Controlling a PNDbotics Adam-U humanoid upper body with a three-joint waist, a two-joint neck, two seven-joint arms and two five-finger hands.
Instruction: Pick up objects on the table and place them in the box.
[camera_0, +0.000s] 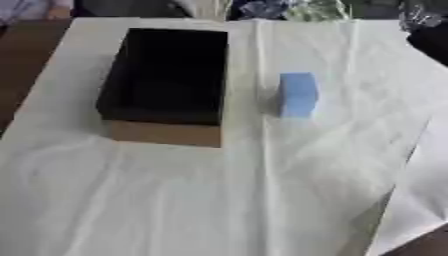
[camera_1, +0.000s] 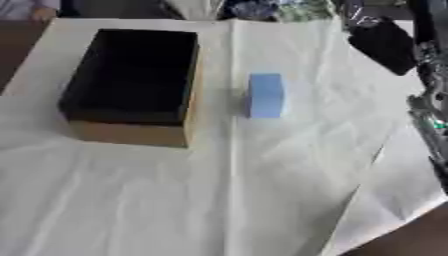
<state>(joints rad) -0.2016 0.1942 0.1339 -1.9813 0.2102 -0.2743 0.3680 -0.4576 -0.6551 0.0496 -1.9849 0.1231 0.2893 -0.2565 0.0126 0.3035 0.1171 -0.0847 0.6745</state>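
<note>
Box (camera_0: 166, 87) sits open and dark-lined on the white cloth (camera_0: 219, 200) covering your table, left of centre, with nothing visible inside it. Just to its right, apart from its wall, stands the light blue block (camera_0: 298, 94). Your right hand (camera_1: 382, 42) shows dark at the upper right edge, above the cloth; you cannot tell how its fingers are set.

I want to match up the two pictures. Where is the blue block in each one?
Left eye view: the blue block sits right of the middle, on the white cloth.
Right eye view: it sits near the middle, a bit higher.
Shared landmark: the open box, dark inside, stands just left of the block in both, not touching it.
</note>
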